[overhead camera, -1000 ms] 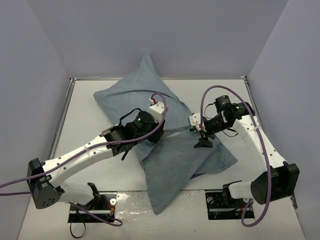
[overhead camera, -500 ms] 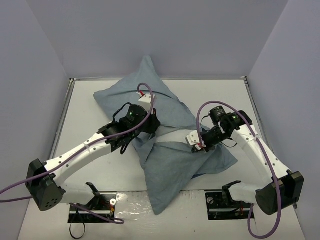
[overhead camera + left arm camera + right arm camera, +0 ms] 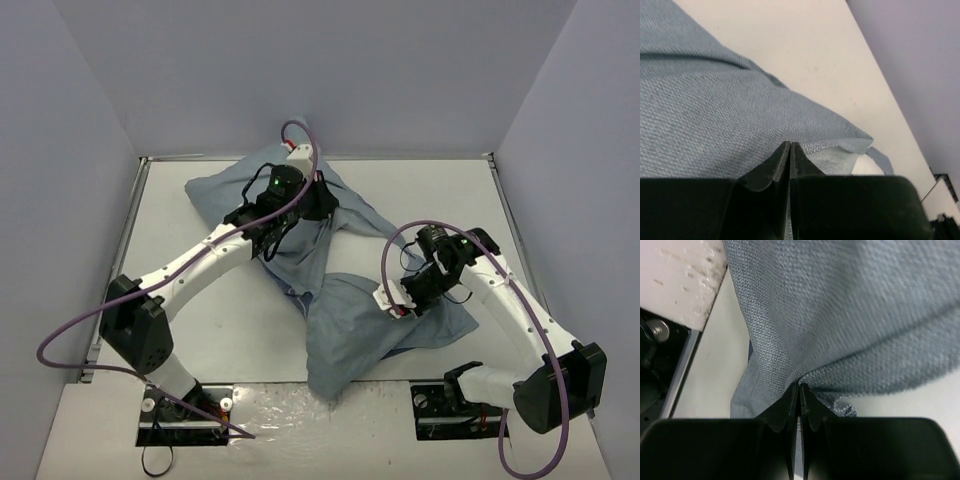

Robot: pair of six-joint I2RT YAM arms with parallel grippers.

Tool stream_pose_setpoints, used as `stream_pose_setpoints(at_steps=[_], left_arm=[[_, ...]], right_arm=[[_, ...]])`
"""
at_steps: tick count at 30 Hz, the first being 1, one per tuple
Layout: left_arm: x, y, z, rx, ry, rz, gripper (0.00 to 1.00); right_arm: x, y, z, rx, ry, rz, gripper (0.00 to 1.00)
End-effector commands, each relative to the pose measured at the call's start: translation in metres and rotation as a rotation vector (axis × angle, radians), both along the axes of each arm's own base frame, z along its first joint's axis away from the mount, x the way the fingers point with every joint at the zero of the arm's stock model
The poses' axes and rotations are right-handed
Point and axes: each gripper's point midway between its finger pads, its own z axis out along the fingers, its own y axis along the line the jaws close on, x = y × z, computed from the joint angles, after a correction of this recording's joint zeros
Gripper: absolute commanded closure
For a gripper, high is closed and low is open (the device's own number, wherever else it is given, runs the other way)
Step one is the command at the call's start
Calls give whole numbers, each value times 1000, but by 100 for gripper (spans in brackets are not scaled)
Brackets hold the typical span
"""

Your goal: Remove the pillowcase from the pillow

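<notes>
The left end effector [image 3: 789,145] is squeezing shut on a fold of the pillowcase [image 3: 715,115], close to a hem where the paler inside is showing. The right end effector [image 3: 798,386] is also pinching shut on a bunch of the cloth. From above, the left one [image 3: 318,200] is sitting at the far end and the right one [image 3: 396,304] at the near right, with the pillowcase [image 3: 350,325] stretching between them across the table [image 3: 440,195]. The pillow is not showing; it is probably inside the puffy far part.

To do this step well, I think both grips should be staying tight and pulling apart slowly. One end effector should be holding only cloth, not the pillow inside, or the two will be coming along together. Pulling toward the open end should be helping the pillow slide out.

Compared with a second ago, the left end effector is now much farther back, near the wall. The right one is now closer to the arm bases. The pillowcase is looking longer, thinner and more twisted.
</notes>
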Motion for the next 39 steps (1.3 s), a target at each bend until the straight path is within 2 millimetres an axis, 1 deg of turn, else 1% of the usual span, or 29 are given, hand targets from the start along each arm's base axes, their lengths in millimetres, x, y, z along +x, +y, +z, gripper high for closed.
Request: stream_pose_setpoints(at_steps=[1, 2, 5, 7, 8, 11, 12, 14, 16, 17, 18, 19, 20, 21, 22, 23, 25, 26, 27, 28, 29, 30, 33, 34, 35, 36, 37, 38, 39], left_arm=[[32, -12, 69, -171, -132, 22, 98], [35, -15, 80, -186, -149, 23, 98], [43, -19, 72, -202, -132, 41, 98], [43, -18, 73, -230, -139, 53, 98], [42, -17, 69, -227, -131, 57, 98], [29, -16, 59, -211, -111, 29, 98], [20, -16, 55, -189, -103, -2, 98], [4, -21, 52, -169, -97, -56, 98], [-18, -28, 48, -131, -87, -127, 87], [-27, -30, 44, -104, -71, -151, 79], [-34, -33, 41, -73, -80, -178, 56], [-38, -35, 43, -47, -86, -182, 49], [-50, -44, 40, -8, -95, -216, 44], [-51, -48, 38, 11, -99, -220, 37], [-49, -50, 46, 17, -119, -206, 35], [-52, -56, 46, 26, -126, -215, 34], [-47, -66, 40, 33, -121, -215, 32], [-44, -76, 40, 27, -126, -218, 31], [-42, -82, 40, 26, -131, -221, 31], [-39, -89, 51, 16, -152, -219, 31], [-34, -97, 39, 45, -148, -226, 31], [-37, -106, 39, 54, -153, -241, 30], [-31, -126, 28, 106, -157, -256, 30], [-31, -131, 24, 119, -154, -266, 30], [-29, -136, 6, 162, -139, -278, 30], [-28, -141, 11, 169, -154, -276, 30], [-28, -142, 5, 194, -150, -278, 30], [-25, -146, -11, 227, -140, -283, 30], [-21, -148, -9, 232, -149, -273, 29]], right_arm=[[-9, -24, -10, -126, -1, 49, 100], [-10, -25, -12, -137, 2, 52, 100], [-11, -36, -21, -193, -8, 68, 100], [-4, -44, -25, -228, -34, 48, 100], [1, -51, -26, -256, -56, 32, 100], [21, -66, -27, -266, -92, -37, 100], [28, -77, -27, -261, -88, -86, 100], [44, -82, -20, -238, -93, -125, 100], [56, -86, -14, -180, -81, -201, 100], [63, -88, -11, -165, -84, -217, 100], [67, -89, -10, -151, -82, -231, 100], [71, -88, -8, -125, -86, -244, 100], [78, -95, -8, -113, -79, -296, 100], [85, -98, -6, -90, -87, -337, 100], [98, -97, -1, -36, -112, -380, 100], [106, -108, -3, -12, -85, -464, 100], [123, -113, 4, 64, -84, -532, 100], [129, -126, -2, 88, -46, -602, 100], [136, -131, 0, 109, -27, -651, 100], [139, -133, -6, 146, 19, -683, 100], [142, -137, -7, 167, 35, -715, 100], [144, -148, -8, 192, 59, -784, 100], [143, -156, -8, 252, 107, -870, 100], [137, -154, -9, 259, 131, -893, 100], [134, -154, -9, 263, 141, -907, 100], [132, -155, -10, 266, 150, -922, 100], [129, -155, -9, 272, 168, -950, 100], [127, -153, -8, 288, 187, -967, 100], [127, -153, -6, 300, 199, -990, 100]])
